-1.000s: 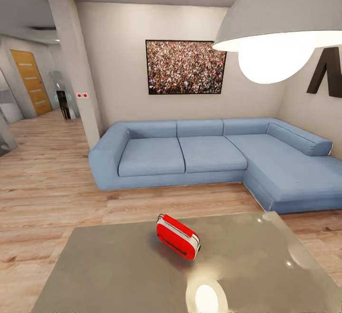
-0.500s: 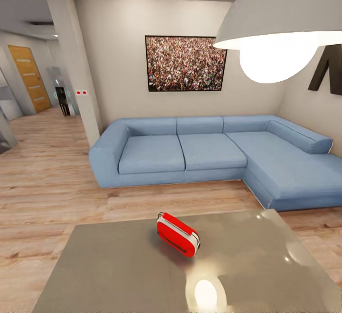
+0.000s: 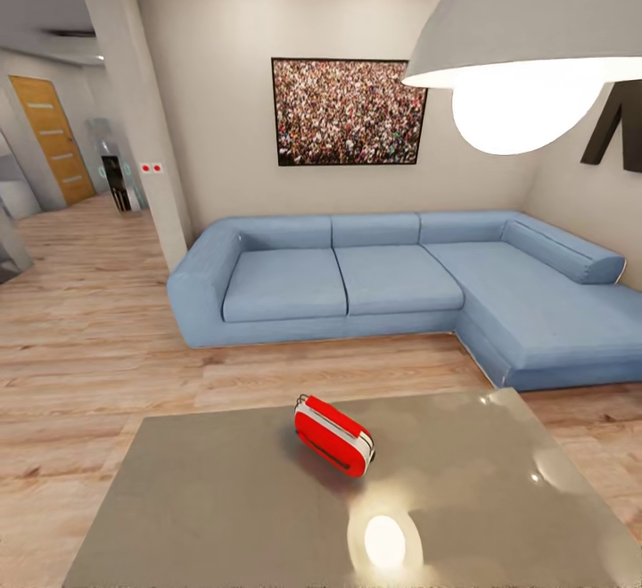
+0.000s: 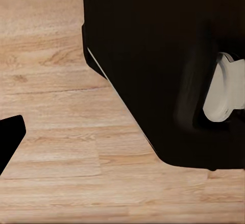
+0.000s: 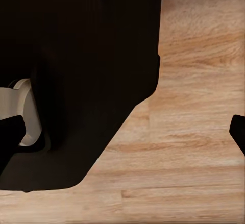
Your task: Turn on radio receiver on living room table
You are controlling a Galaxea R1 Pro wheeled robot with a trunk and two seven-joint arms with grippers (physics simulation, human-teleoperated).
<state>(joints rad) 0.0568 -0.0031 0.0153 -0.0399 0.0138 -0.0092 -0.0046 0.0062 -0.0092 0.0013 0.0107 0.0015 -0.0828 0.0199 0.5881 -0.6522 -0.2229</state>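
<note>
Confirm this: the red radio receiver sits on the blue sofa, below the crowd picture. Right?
Not quite. In the head view the radio receiver sits on the glossy grey table, in front of the blue sofa, which stands below the crowd picture.

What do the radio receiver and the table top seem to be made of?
The radio receiver looks like smooth red plastic with a white band and a thin metal wire handle. The table has a glossy grey top that mirrors the lamp, perhaps polished stone or lacquer; this cannot be settled.
</note>
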